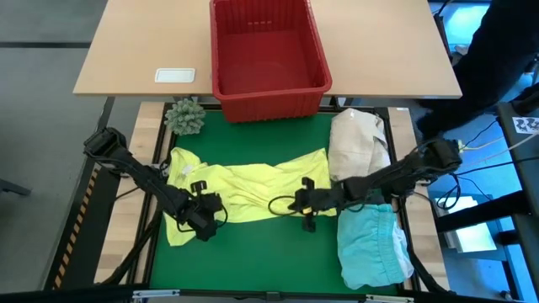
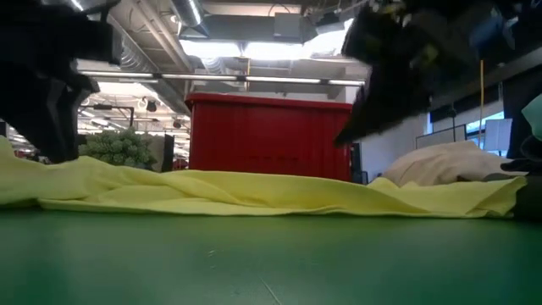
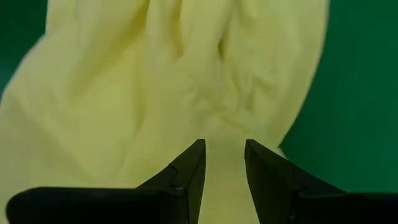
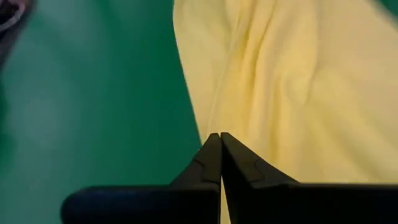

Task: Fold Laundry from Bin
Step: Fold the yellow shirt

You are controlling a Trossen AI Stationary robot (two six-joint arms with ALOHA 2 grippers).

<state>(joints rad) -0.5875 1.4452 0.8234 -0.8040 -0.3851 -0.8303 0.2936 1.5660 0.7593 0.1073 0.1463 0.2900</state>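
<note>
The left end effector [image 1: 205, 220] sits over the lower left part of the bright yellow cloth shirt [image 1: 244, 189], its two dark fingers [image 3: 186, 180] parted with a narrow gap; yellow fabric fills the space ahead of them, but whether any of it is pinched between them cannot be told. The right end effector [image 1: 296, 203] moves in the air over the right part of the shirt, near its lower edge, where cloth meets the green mat [image 1: 253, 261], and its fingers [image 4: 211, 162] are pressed fully together above the yellow hem.

The yellow shirt lies spread and wrinkled across the middle of the green mat, running between the two end effectors. Just beside the right arm, at the mat's right side, a light turquoise-blue cloth garment [image 1: 370, 244] lies bunched, and a cream-white cloth bundle [image 1: 355, 143] sits beyond it, towards the bin.

The bright red rectangular plastic crate [image 1: 268, 93] with slotted sides stands on the pale wooden tabletop [image 1: 143, 50] at the mat's far edge, its inside showing only red floor. A small green spiky plant-like ball [image 1: 185, 116] rests near the crate's left corner, and a white rectangular label [image 1: 175, 75] lies on the tabletop farther left.
</note>
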